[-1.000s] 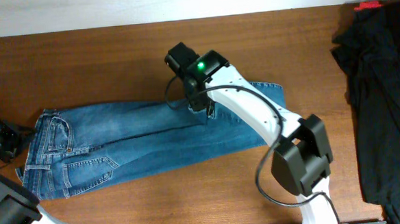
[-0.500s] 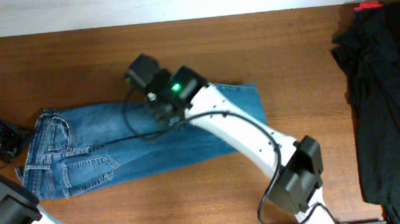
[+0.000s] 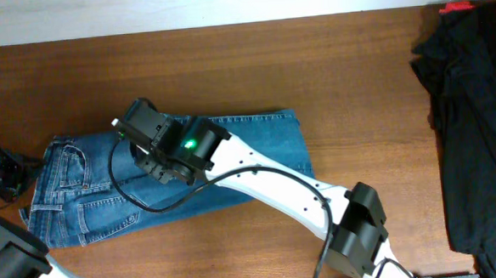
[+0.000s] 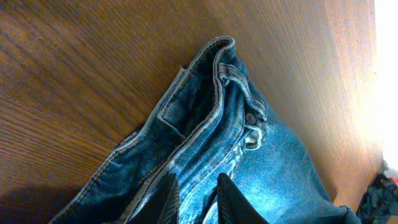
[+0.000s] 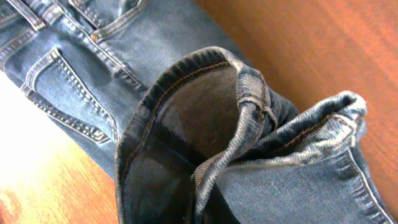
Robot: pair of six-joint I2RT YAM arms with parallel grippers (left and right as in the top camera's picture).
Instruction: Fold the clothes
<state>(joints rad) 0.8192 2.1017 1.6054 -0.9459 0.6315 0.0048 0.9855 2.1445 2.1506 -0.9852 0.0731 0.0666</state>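
Denim, medium blue: the jeans [image 3: 257, 147] lie flat across the middle of the bench [image 3: 354, 57], waist to my left, legs doubled back over themselves with the fold line [image 3: 304, 149] on the right.

Step in hand, by my judgement: the first lengthwise fold, bringing the leg hems over towards the waist. It is well along but not finished.

Right tool [image 3: 157, 165]: jaws fully closed. The right wrist view shows both hems [image 5: 249, 118] bunched and raised just in front of the camera, above a back pocket [image 5: 68, 93], so I judge that it has them pinched. The right arm reaches diagonally from the near edge across the garment, stretched long and low, wrist over the seat area.

Left tool [image 4: 198, 200]: parked at the far left by the waistband [image 4: 219, 59], jaws a little apart, with denim showing between and around the fingertips. I cannot tell whether it is pinning the cloth or only resting over it. The fly button [image 4: 251, 118] is in view beyond.

Next move, as I assess it: lower the hems so they lie square on the legs just short of the pockets, release, then check that the edges line up.

A heap of dark clothing [image 3: 468, 127] sits at the right end, well apart from the work.
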